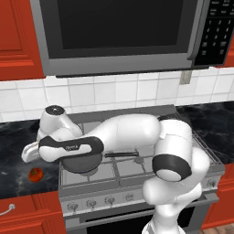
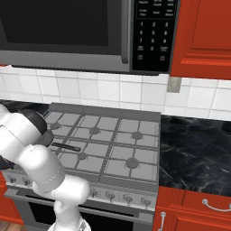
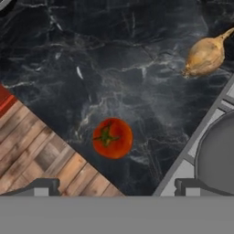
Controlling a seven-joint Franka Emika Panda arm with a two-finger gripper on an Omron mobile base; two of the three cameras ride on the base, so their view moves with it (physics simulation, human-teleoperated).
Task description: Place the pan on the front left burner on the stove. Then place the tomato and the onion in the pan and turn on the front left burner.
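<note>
Two dark fingertips stand wide apart at the bottom of the hand view, the gripper [image 3: 114, 189] empty, with nothing between them. Just beyond them the tomato [image 3: 112, 137] lies on the black marble counter [image 3: 114, 68], close to its front edge, where the wooden floor [image 3: 36, 155] shows below. Farther on and toward the stove [image 3: 201, 137] lies the onion [image 3: 205, 55], well apart from the tomato, its stalk tip pointing away. From the left base view, the tomato [image 1: 35, 173] sits on the counter left of the stove [image 1: 137, 183], and the pan [image 1: 82, 163] rests on the front left grate with its handle pointing right, partly hidden under the arm. Above hangs a microwave [image 1: 119, 32] between red cabinets [image 1: 18, 36].
</note>
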